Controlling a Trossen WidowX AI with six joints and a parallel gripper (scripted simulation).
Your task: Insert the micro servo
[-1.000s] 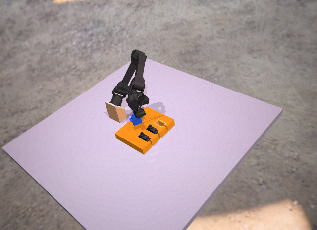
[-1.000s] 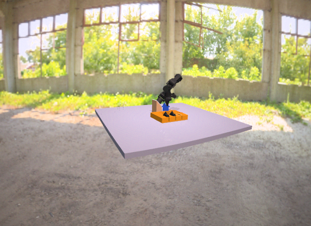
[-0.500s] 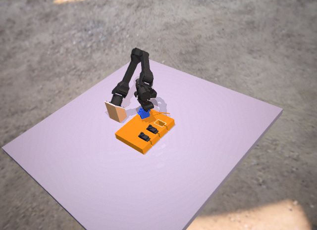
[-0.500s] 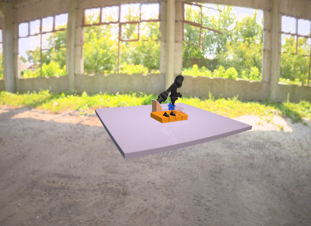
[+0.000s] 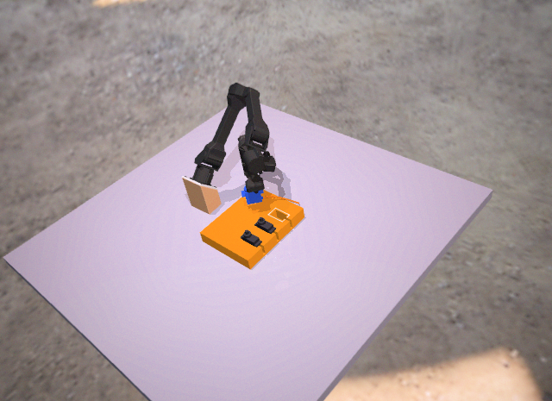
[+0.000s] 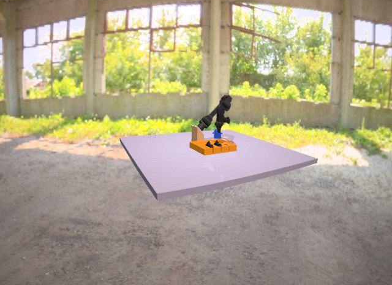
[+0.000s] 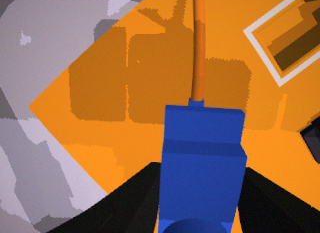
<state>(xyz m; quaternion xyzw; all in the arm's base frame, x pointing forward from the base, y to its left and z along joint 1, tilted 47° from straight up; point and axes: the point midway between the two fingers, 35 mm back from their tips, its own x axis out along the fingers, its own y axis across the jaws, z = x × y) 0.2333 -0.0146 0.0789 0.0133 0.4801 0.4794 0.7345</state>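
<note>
My gripper (image 5: 254,191) (image 6: 218,130) (image 7: 199,175) is shut on the blue micro servo (image 5: 253,196) (image 6: 217,135) (image 7: 202,185), one finger on each side of its body. The servo hangs above the back part of the orange deck (image 5: 225,225) (image 6: 198,148) (image 7: 140,138). Its round shaft boss (image 7: 195,227) faces the wrist camera, so it points up. Its orange cable (image 7: 198,48) runs out from the far end. The white outline (image 5: 274,218) (image 7: 264,58) frames the empty pocket, off to the servo's upper right in the wrist view. The side notch is hidden in the wrist view.
Two black servos (image 5: 251,238) (image 5: 265,224) sit in the deck in a row with the marked pocket. A tan block (image 5: 203,198) (image 6: 196,133) stands beside the arm's base, left of the deck. The deck rests on a pale lilac table (image 5: 285,308) (image 6: 177,168).
</note>
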